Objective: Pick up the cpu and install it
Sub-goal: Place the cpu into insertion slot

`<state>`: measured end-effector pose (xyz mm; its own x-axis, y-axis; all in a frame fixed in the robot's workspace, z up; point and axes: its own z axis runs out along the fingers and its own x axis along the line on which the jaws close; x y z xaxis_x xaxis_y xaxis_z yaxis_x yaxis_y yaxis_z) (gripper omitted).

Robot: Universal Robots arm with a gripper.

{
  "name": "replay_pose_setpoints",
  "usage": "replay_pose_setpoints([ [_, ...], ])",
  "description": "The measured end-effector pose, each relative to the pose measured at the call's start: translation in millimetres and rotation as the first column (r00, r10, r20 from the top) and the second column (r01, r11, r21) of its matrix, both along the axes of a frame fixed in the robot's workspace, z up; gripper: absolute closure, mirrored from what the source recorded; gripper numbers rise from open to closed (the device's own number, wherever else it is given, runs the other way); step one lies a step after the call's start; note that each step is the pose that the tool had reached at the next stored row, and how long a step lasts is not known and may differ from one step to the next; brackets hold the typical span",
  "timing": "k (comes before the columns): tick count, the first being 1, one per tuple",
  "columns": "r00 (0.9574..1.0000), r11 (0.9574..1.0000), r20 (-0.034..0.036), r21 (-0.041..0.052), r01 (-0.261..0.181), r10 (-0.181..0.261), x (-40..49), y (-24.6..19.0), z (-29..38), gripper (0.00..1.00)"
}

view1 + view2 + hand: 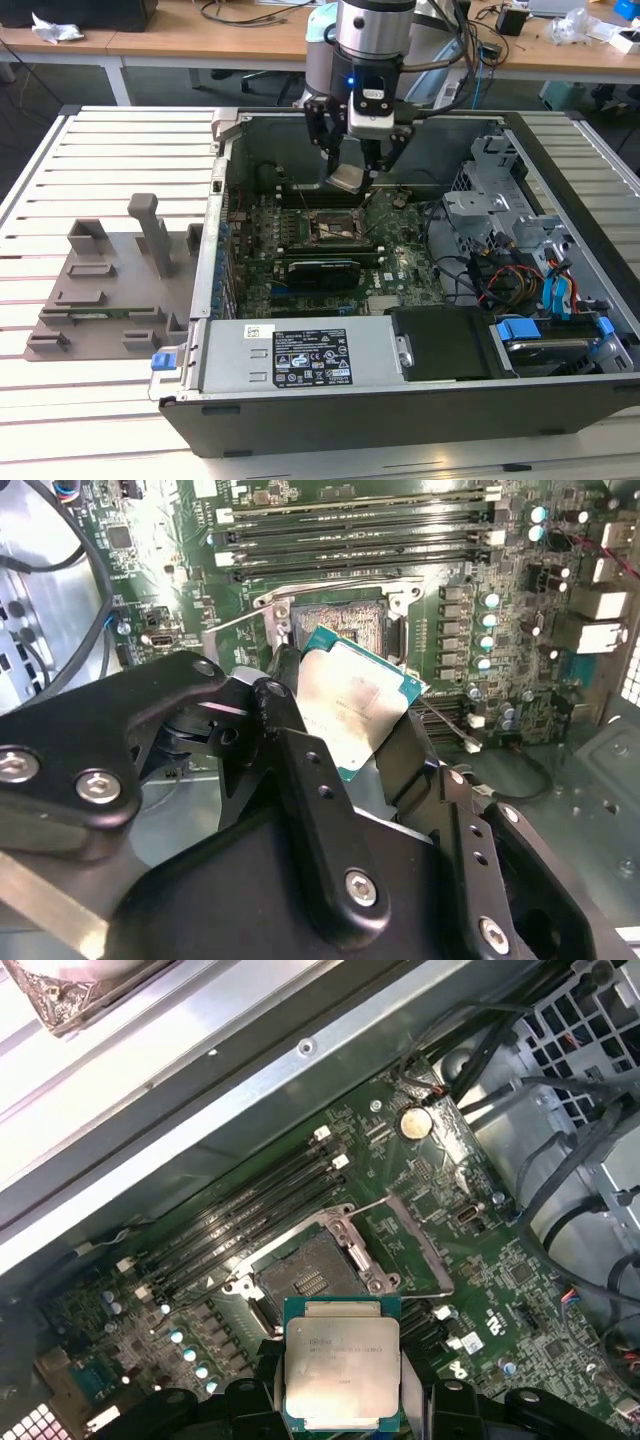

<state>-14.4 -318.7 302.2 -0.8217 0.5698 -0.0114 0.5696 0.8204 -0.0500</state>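
My gripper (pixel 352 170) is shut on the cpu (pixel 346 179), a small square chip with a silvery top and green edge, held tilted in the air. In both wrist views the cpu (pixel 352 712) (pixel 342 1362) sits between the black fingers (pixel 300 770). It hangs above the open computer case, just behind the socket (pixel 335 228). The socket (pixel 308 1278) on the green motherboard (pixel 395 265) stands open, its metal frame (pixel 415 1245) swung back and its lever raised.
A long black expansion card (pixel 322 270) lies in front of the socket. Drive cages and coloured cables (pixel 520 270) fill the case's right side in the exterior view. A grey fixture (pixel 115 275) stands on the slatted table at that view's left. Memory slots (pixel 240 1215) run beside the socket.
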Motion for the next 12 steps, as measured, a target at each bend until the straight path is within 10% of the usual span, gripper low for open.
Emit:
replay_pose_setpoints([
  [12, 0.994, 0.994, 0.0001, -0.0021, 0.11, -0.11, 0.0, 0.0, -0.2, 0.45],
])
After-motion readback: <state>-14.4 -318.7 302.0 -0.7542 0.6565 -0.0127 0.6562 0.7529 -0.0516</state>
